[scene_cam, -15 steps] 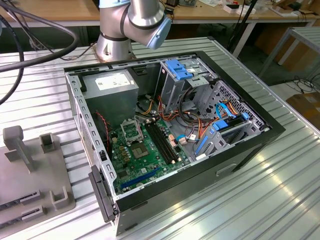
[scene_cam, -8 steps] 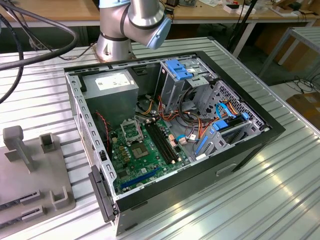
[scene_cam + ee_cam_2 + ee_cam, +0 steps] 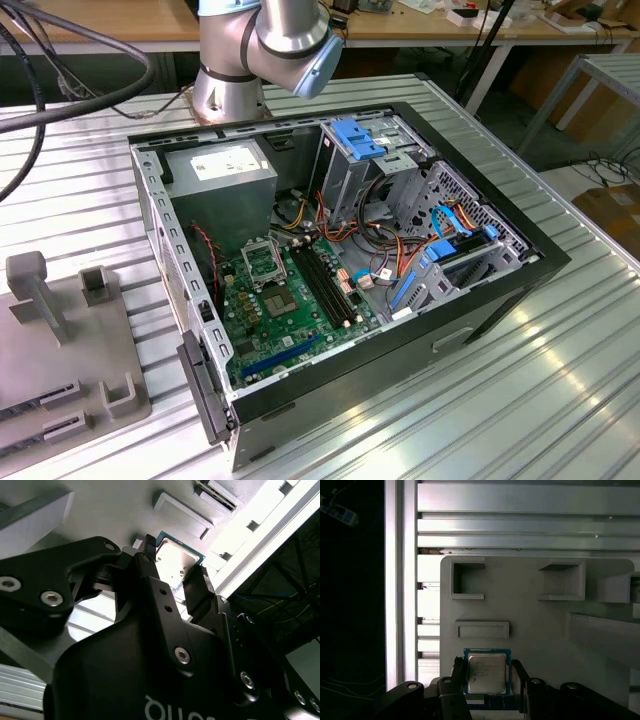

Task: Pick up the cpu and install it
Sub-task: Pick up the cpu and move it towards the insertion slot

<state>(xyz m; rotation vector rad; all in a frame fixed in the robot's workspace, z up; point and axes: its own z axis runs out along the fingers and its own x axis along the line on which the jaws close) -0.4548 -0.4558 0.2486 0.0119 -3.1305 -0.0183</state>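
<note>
In the first wrist view our tool point(image 3: 488, 676) is drawn in narrow on the cpu point(image 3: 486, 672), with a black finger point(image 3: 458, 677) against each of two opposite edges of the chip. The cpu faces us with its silver lid, its green border showing all round. It sits over the grey tray point(image 3: 535, 635), close to one edge and just beside a shallow rectangular frame point(image 3: 482, 629). We cannot tell whether it rests on the tray or hangs just clear of it. Further along the tray are two square pockets point(image 3: 467, 580). The second wrist view shows the same grip from lower down, with the chip's bright lid between the fingers point(image 3: 200, 587).

In the exterior view the tray stands on the ribbed metal tabletop point(image 3: 500, 420), to the exterior view's left of the open computer case point(image 3: 400, 370). The two are near each other but apart. The case lies on its side and holds a good deal:
- a grey power supply point(image 3: 225, 170) at the end nearest the arm's base point(image 3: 225, 85)
- a green mainboard point(image 3: 262, 335) with a square metal-framed socket point(image 3: 262, 262)
- long black memory slots point(image 3: 325, 285) just beside the socket
- blue drive brackets point(image 3: 360, 138)
- a tangle of coloured cables point(image 3: 400, 250) on the exterior view's right
</note>
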